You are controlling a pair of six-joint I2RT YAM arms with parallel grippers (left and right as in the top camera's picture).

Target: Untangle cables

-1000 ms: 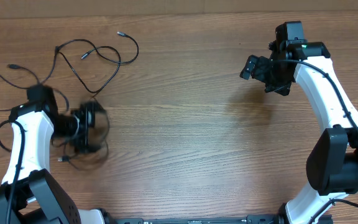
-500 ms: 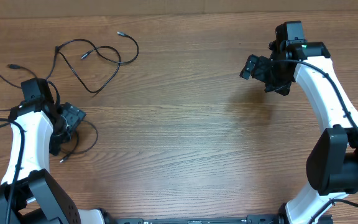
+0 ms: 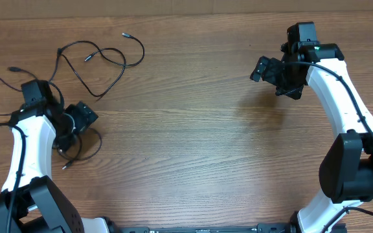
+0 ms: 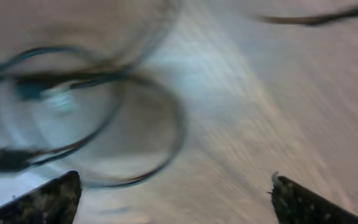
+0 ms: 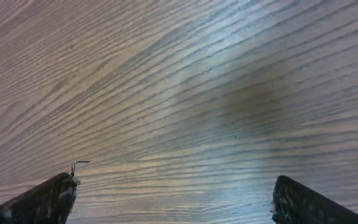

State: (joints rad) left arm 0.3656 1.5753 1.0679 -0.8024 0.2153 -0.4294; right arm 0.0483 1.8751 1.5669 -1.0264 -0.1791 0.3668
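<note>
Cables sprawl across the far left of the wooden table. One long black run loops wide near the top-left corner, with small silver-tipped plug ends poking out of it. A tighter coil sits nearer the robot, right beside the left arm.

And the left gripper is right over the upper edge of that coil! From overhead you cannot tell whether it touches the cord. Down in the left wrist view everything is smeared with blur, but the left gripper shows its two dark fingertips far apart at the bottom corners. The jaws are spread and nothing is caught between them. Ahead of them the coil shows as round dark loops on the pale wood, with a couple of plug ends off to the left.

Over on the other side, the right gripper hangs above bare wood at the far right of the table, well apart from every cord. Its wrist view confirms it: the right gripper has its jaws wide apart, fingertips at the frame's lower corners, and only wood grain lies between them.
</note>
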